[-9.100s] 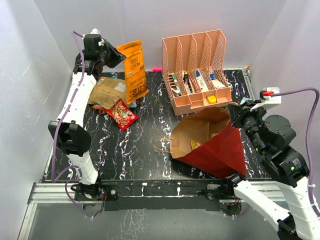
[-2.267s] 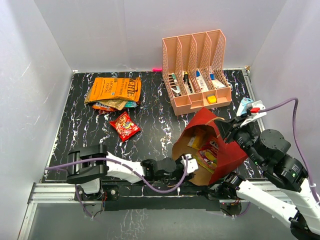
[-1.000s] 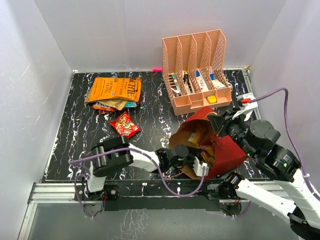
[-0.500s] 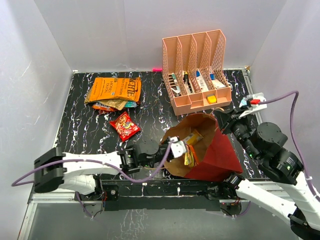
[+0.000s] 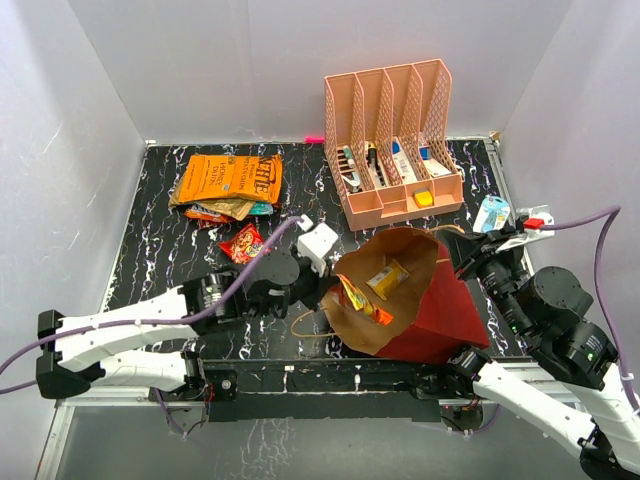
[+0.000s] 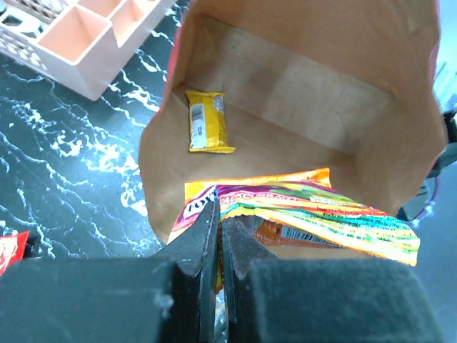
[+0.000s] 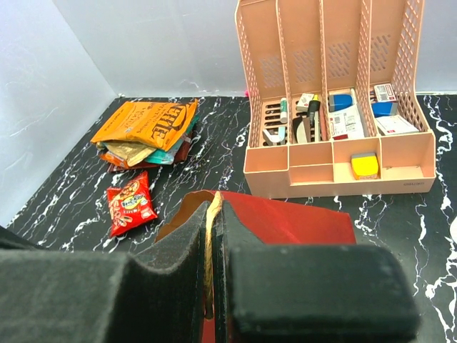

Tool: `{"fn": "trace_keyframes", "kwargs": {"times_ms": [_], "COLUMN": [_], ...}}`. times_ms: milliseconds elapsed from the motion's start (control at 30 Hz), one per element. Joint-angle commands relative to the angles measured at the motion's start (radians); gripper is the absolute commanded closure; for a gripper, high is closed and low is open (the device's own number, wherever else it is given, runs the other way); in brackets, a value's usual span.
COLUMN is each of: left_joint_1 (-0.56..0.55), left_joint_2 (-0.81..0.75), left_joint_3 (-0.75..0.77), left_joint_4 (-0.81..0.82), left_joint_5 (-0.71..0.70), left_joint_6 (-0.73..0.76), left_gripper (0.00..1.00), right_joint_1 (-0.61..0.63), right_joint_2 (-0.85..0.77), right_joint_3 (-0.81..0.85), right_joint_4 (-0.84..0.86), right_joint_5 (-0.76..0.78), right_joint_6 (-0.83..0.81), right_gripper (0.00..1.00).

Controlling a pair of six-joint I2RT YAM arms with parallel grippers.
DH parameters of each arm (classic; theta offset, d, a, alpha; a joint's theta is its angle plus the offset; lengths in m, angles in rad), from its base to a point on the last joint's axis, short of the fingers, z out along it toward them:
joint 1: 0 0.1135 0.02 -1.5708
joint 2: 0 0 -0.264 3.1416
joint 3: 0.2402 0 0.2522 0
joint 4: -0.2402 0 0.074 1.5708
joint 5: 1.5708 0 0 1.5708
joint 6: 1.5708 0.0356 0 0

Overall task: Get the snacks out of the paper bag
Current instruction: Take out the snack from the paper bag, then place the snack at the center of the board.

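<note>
Top: bag (image 5: 430,300) lies on its side on the tabletop (image 5: 160,270), mouth leftward. Left gripper (image 5: 335,287) at the mouth, pinching a striped packet (image 5: 360,300). Snack pile (image 5: 228,185) far left.

Left wrist: gripper clamped on that packet; yellow packet (image 6: 207,121) deep inside the bag.

Right wrist: right gripper (image 7: 212,214) pressed together on the twine handle (image 7: 209,236).

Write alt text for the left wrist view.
The left gripper, shut on a striped packet, holds it at the mouth of a brown-lined bag. A yellow packet lies deeper inside; a peach organizer shows at top left.
</note>
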Motion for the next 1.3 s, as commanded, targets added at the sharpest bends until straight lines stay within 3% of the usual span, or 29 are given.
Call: {"fn": "trace_keyframes", "kwargs": {"times_ms": [0, 267, 433, 567, 800, 1000, 1267], "left_joint_1": [0.045, 0.166, 0.178, 0.225, 0.51, 0.737, 0.899], "left_joint_2": [0.029, 0.03, 0.072, 0.096, 0.222, 0.276, 0.378], "left_joint_3": [0.235, 0.489, 0.643, 0.666, 0.706, 0.612, 0.37], "left_joint_4": [-0.261, -0.378, -0.468, -0.476, -0.438, -0.199, 0.386], "left_joint_5": [-0.086, -0.003, -0.149, -0.246, -0.159, -0.16, -0.188], "left_joint_6": [-0.147, -0.082, -0.042, -0.016, 0.05, 0.111, 0.342], "left_gripper": [1.0, 1.0, 1.0, 1.0, 1.0, 1.0, 1.0], "right_joint_1": [0.002, 0.001, 0.001, 0.002, 0.002, 0.002, 0.002], "right_joint_2": [-0.021, -0.035, -0.037, -0.052, -0.045, -0.05, -0.028], "right_joint_3": [-0.003, -0.024, -0.045, -0.075, -0.071, -0.054, -0.019], "right_joint_4": [0.05, 0.071, 0.071, 0.093, 0.093, 0.081, 0.066], "right_joint_5": [0.021, 0.025, 0.021, 0.008, -0.016, -0.011, -0.013], "right_joint_6": [-0.002, -0.001, 0.012, 0.028, 0.049, 0.051, 0.048], "right_gripper": [0.92, 0.92, 0.93, 0.92, 0.92, 0.92, 0.92]}}
